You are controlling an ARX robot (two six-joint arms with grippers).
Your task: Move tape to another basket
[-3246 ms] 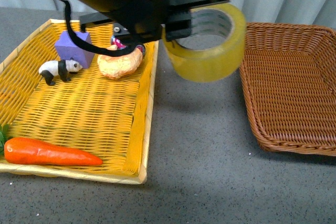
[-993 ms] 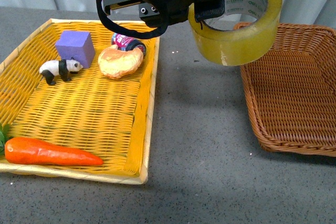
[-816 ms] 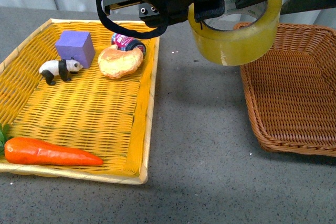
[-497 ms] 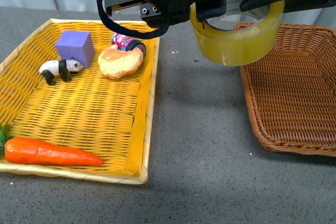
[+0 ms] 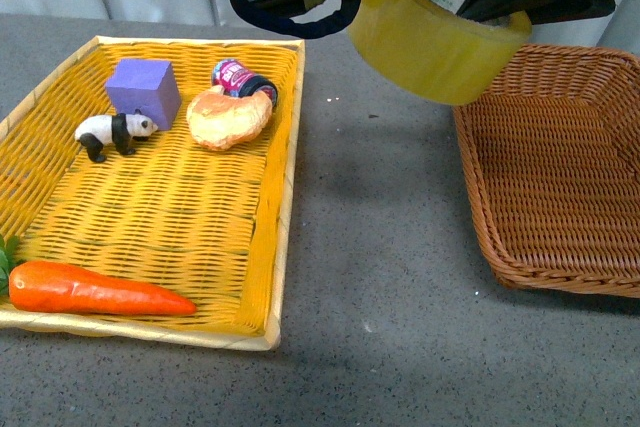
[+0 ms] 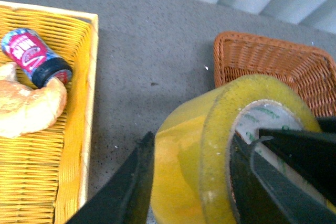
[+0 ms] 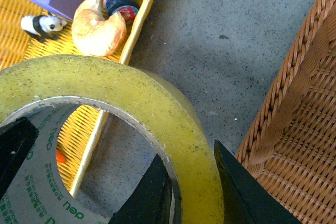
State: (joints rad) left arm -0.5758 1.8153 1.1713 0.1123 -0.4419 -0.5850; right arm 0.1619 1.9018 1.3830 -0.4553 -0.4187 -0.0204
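Note:
The yellow tape roll (image 5: 430,42) hangs tilted in the air over the grey table, between the yellow tray and the brown wicker basket (image 5: 560,177). It is close to the basket's left rim and still outside it. My left gripper (image 6: 191,182) is shut on the tape (image 6: 184,150), one finger outside the roll and one inside the white core. My right gripper (image 7: 194,182) is shut on the tape's (image 7: 157,103) opposite wall. The basket also shows in the left wrist view (image 6: 273,61) and in the right wrist view (image 7: 299,129). It holds nothing.
The yellow flat tray (image 5: 150,217) at the left holds a purple block (image 5: 143,90), a toy panda (image 5: 112,133), a croissant (image 5: 228,117), a small can (image 5: 243,79) and a carrot (image 5: 95,290). Grey tabletop (image 5: 380,247) lies between tray and basket.
The right gripper came in and closed on the tape's right side. The roll has since risen and tilted, its lower edge now toward the basket. The left gripper kept its hold.

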